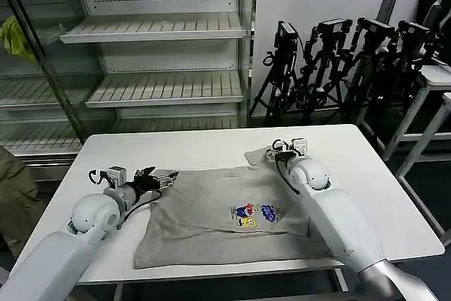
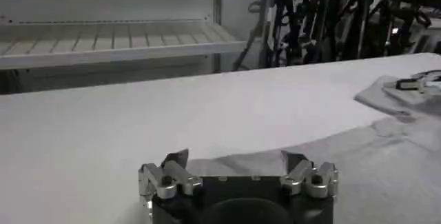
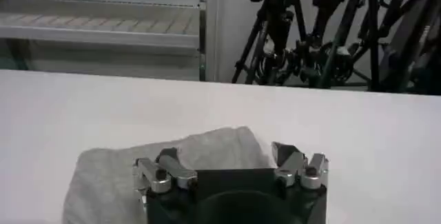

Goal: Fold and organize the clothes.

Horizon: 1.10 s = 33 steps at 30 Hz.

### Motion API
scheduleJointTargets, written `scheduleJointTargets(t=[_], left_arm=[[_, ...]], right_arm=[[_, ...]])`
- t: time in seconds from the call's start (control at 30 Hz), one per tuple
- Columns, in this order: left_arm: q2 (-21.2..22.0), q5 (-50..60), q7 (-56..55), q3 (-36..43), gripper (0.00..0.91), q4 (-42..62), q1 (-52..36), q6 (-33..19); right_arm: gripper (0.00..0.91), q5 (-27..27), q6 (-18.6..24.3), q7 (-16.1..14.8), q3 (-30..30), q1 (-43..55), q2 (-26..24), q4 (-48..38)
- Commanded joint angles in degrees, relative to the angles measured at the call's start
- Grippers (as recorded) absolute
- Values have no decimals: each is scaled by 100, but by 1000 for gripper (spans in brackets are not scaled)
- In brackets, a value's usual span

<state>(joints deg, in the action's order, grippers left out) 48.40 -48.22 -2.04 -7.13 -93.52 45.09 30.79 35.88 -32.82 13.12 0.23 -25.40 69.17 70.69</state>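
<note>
White table (image 1: 211,147), flat top, rounded corners. Grey shirt (image 1: 211,220) lies spread on table, taking up middle and near part. Small colourful print (image 1: 255,215) on shirt chest, facing up. One sleeve (image 1: 259,155) bunched up at far right corner of shirt. Other sleeve at far left corner of shirt. Near hem of shirt close to near table edge. Bare white top beyond shirt and off to both sides.
</note>
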Motion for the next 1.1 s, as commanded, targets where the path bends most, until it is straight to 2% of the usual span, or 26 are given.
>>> scheduleJointTargets(t=[0.03,0.17,0.2,0.27,0.43,0.5,0.63,0.67,0.7,0.73,0.77,0.83,0.87,0.93,0.97,1.0,1.1], left_arm=[[60,159,53,60,907,297,-70,-31],[67,221,78,77,796,364,-80,-62],[69,234,83,75,786,383,-86,-69],[70,241,86,69,776,411,-88,-85],[75,262,98,44,776,491,-134,-114],[75,271,101,50,766,494,-136,-117],[73,287,112,60,615,450,-110,-123],[73,288,114,60,494,435,-99,-123],[74,289,113,59,443,422,-90,-123],[74,291,114,58,343,408,-80,-124],[73,291,116,55,302,394,-66,-123],[70,302,122,54,161,368,-41,-126],[65,306,123,53,141,357,-28,-130],[60,305,129,44,40,332,-7,-138],[57,305,129,39,40,320,-1,-139],[52,305,128,33,40,306,6,-140],[44,314,135,24,40,276,28,-156]], right_arm=[[907,-34,-25,-13,3,-23,10,37],[907,-54,-25,-21,6,-48,11,52],[877,-55,-26,-29,7,-54,8,54],[826,-63,-27,-31,14,-64,10,50],[826,-112,-23,-56,49,-120,13,43],[796,-124,-24,-63,63,-139,19,36],[635,-154,-21,-84,90,-184,18,46],[554,-156,-22,-85,98,-190,17,49],[504,-156,-21,-88,102,-198,14,57],[413,-158,-18,-95,104,-204,13,60],[393,-161,-19,-97,107,-210,8,69],[353,-166,-18,-99,109,-221,7,74],[333,-173,-16,-100,109,-227,6,79],[282,-177,-12,-101,110,-238,4,93],[282,-180,-9,-100,109,-241,2,99],[232,-180,-5,-100,107,-243,-3,107],[191,-189,1,-101,105,-251,-8,122]])
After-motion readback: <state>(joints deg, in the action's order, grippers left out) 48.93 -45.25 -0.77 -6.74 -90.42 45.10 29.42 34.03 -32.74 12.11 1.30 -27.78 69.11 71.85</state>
